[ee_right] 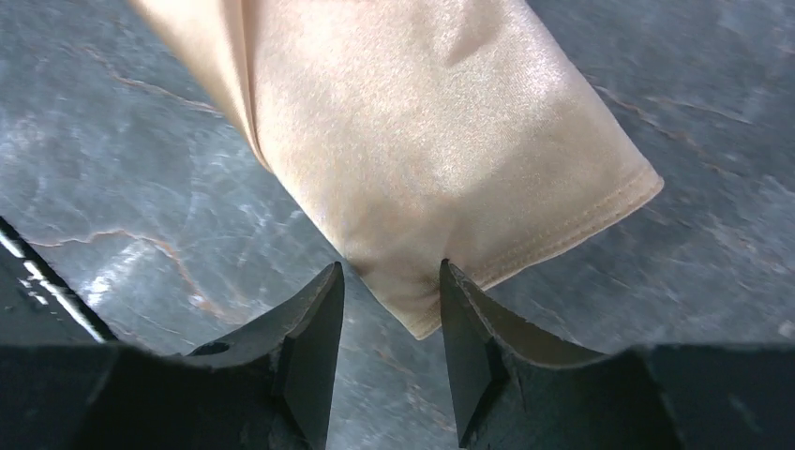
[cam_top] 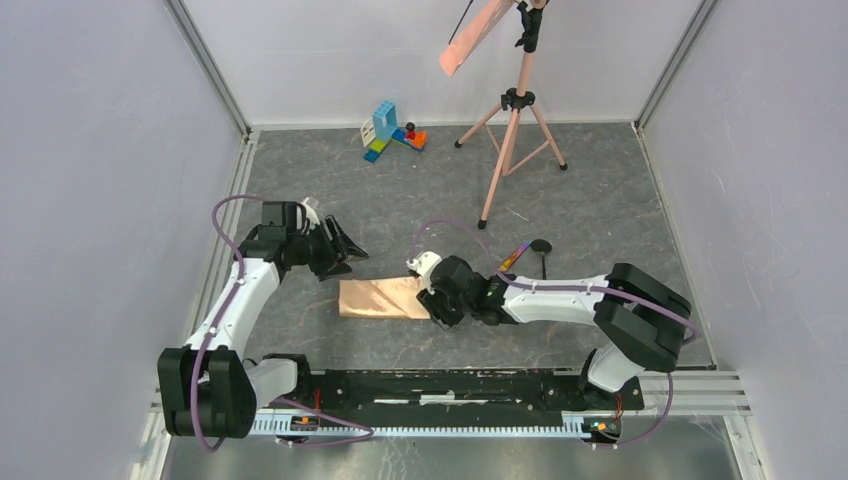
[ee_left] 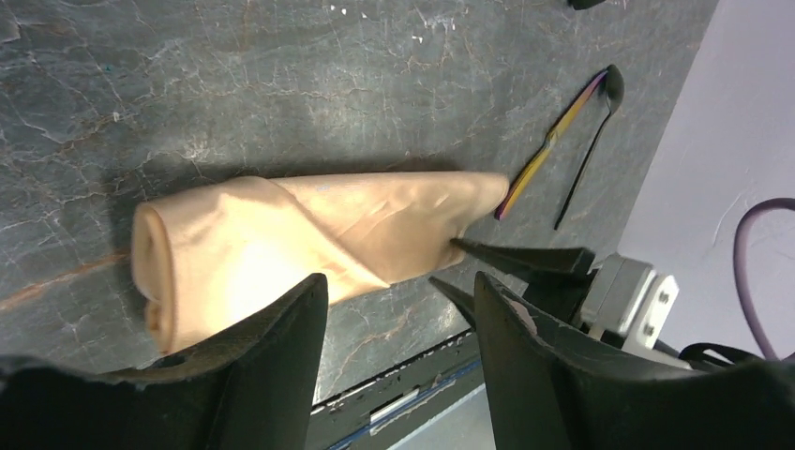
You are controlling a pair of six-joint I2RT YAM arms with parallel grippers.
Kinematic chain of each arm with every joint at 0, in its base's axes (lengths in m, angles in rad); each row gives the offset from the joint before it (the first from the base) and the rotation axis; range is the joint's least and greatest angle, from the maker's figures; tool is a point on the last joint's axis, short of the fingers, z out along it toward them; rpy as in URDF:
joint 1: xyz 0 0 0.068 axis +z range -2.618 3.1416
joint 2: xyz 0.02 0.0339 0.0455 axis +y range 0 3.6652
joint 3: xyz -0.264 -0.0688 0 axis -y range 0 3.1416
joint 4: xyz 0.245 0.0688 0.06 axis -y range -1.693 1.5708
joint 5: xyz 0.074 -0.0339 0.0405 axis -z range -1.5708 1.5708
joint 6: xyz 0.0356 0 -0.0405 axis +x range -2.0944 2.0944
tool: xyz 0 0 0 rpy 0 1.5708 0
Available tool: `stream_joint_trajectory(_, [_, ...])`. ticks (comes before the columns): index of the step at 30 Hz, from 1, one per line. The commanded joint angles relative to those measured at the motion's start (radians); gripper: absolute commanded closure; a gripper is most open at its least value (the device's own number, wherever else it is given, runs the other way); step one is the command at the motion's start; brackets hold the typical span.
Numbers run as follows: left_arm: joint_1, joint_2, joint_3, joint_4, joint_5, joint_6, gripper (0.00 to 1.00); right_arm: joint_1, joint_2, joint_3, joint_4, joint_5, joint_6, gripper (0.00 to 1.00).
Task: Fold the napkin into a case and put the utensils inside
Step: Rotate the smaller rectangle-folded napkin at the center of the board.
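The napkin lies folded into a narrow peach-tan case (cam_top: 385, 298) (ee_left: 309, 234) (ee_right: 422, 141), flat on the dark table. My left gripper (cam_top: 345, 255) (ee_left: 401, 281) hovers open just above the case's left end, with nothing between its fingers. At the case's right end my right gripper (cam_top: 437, 305) (ee_right: 390, 270) is open. A hemmed corner of the cloth lies loosely between its jaws. The utensils rest side by side just past the right end: an iridescent purple-gold piece (cam_top: 513, 257) (ee_left: 548, 145) and a thin black spoon (cam_top: 542, 255) (ee_left: 591, 141).
A pink tripod (cam_top: 510, 130) stands at the back right with a salmon strip (cam_top: 475, 35) on top. Toy blocks (cam_top: 392, 130) sit at the back wall. A black rail (cam_top: 450, 385) runs along the near edge. Walls close in left and right.
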Motion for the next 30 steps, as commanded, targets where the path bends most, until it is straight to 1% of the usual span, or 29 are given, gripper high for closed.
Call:
stream_joint_trajectory(1, [-0.004, -0.007, -0.007, -0.015, 0.009, 0.017, 0.37, -0.012, -0.063, 0.011, -0.063, -0.006, -0.038, 0.51])
stream_joint_trajectory(3, [-0.004, -0.043, -0.053, -0.003, -0.08, -0.077, 0.38, -0.017, -0.078, 0.031, -0.021, -0.085, -0.014, 0.47])
stream_joint_trajectory(6, [-0.005, -0.157, -0.165, 0.088, -0.144, -0.228, 0.38, -0.063, -0.077, 0.045, 0.049, -0.167, 0.053, 0.43])
stream_joint_trajectory(9, [-0.005, -0.222, -0.245, 0.147, -0.163, -0.301, 0.36, -0.144, -0.062, 0.013, 0.18, -0.293, 0.144, 0.42])
stream_joint_trajectory(10, [-0.005, -0.219, -0.26, 0.146, -0.169, -0.308, 0.35, -0.166, -0.057, -0.006, 0.247, -0.344, 0.174, 0.41])
stream_joint_trajectory(12, [-0.004, -0.193, -0.282, 0.159, -0.161, -0.311, 0.35, -0.216, -0.036, -0.028, 0.327, -0.412, 0.211, 0.41])
stream_joint_trajectory(16, [-0.005, -0.117, -0.313, 0.186, -0.169, -0.311, 0.35, -0.295, 0.025, -0.087, 0.513, -0.567, 0.301, 0.44])
stream_joint_trajectory(18, [-0.004, -0.089, -0.321, 0.182, -0.197, -0.309, 0.35, -0.327, 0.046, -0.123, 0.565, -0.591, 0.321, 0.45])
stream_joint_trajectory(22, [-0.004, -0.046, -0.342, 0.178, -0.267, -0.293, 0.34, -0.357, 0.074, -0.161, 0.515, -0.531, 0.255, 0.45])
stream_joint_trajectory(25, [-0.005, -0.037, -0.321, 0.16, -0.252, -0.245, 0.34, -0.355, 0.082, -0.16, 0.438, -0.483, 0.196, 0.46])
stream_joint_trajectory(30, [-0.005, -0.155, -0.243, 0.082, -0.231, -0.185, 0.31, -0.35, 0.017, -0.107, 0.369, -0.519, 0.188, 0.46])
